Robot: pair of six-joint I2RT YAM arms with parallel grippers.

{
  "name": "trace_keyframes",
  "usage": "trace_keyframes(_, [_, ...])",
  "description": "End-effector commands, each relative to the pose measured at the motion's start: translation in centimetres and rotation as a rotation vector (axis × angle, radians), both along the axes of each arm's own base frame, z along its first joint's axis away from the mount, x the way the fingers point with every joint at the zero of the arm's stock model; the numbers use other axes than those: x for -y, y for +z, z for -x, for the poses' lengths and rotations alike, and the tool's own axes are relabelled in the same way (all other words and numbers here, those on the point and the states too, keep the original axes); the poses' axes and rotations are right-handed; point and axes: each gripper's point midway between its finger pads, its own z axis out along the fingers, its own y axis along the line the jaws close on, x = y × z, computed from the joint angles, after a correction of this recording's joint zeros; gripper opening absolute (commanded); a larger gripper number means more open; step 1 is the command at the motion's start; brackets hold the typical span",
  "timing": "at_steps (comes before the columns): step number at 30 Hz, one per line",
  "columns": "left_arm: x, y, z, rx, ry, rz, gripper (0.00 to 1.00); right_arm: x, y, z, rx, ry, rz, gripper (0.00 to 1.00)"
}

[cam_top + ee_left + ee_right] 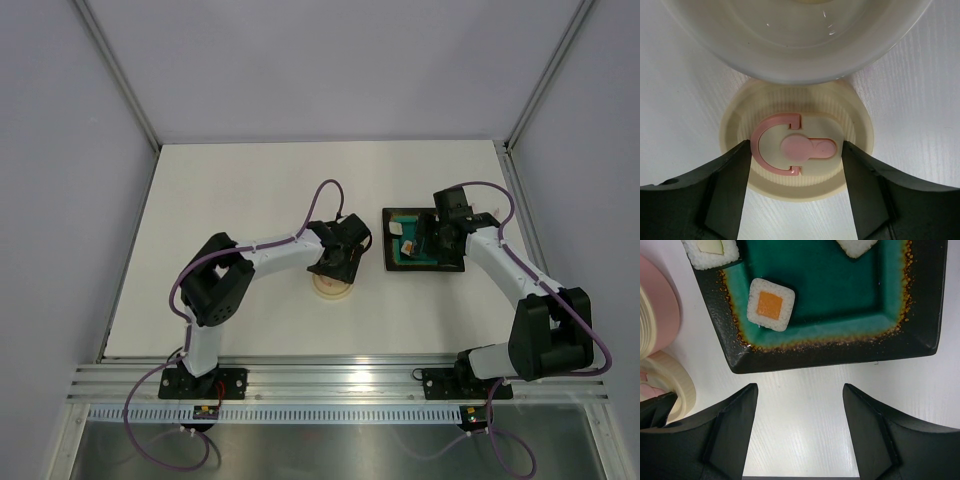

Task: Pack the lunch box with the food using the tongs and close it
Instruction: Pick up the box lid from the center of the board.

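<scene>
The lunch box (795,40), a round tub with a cream inside, fills the top of the left wrist view. Just below it lies its cream lid (795,186) with a pink curl mark. My left gripper (796,145) is closed on the lid's raised middle, one finger on each side. The food lies on the tray: a white square with an orange centre (771,305) and two more pieces (710,250) (857,245). My right gripper (800,405) stands open over bare table in front of the tray. The tongs lie to the right of the tray, partly hidden by the right gripper.
The dark, teal-topped tray (445,262) sits right of centre under the right gripper (425,238). The left gripper (340,262) hangs just left of it. In the right wrist view the pink tub wall (660,300) and the lid (677,385) lie close to the tray's corner (740,365).
</scene>
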Motion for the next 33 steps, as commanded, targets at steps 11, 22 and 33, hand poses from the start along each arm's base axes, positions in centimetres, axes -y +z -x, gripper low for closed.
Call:
trace_keyframes(11, [-0.9, 4.8, -0.5, 0.087, 0.006, 0.017, 0.35, -0.5, 1.2, -1.3, 0.049, 0.018, -0.022, 0.77])
trace_keyframes(22, [-0.4, 10.2, -2.3, 0.176, -0.067, 0.025, 0.27, 0.4, 2.1, -1.3, 0.091, -0.025, 0.014, 0.76])
trace_keyframes(33, [2.3, 14.2, -8.2, 0.226, -0.084, 0.092, 0.26, 1.5, 4.0, -0.6, 0.139, -0.066, 0.042, 0.77])
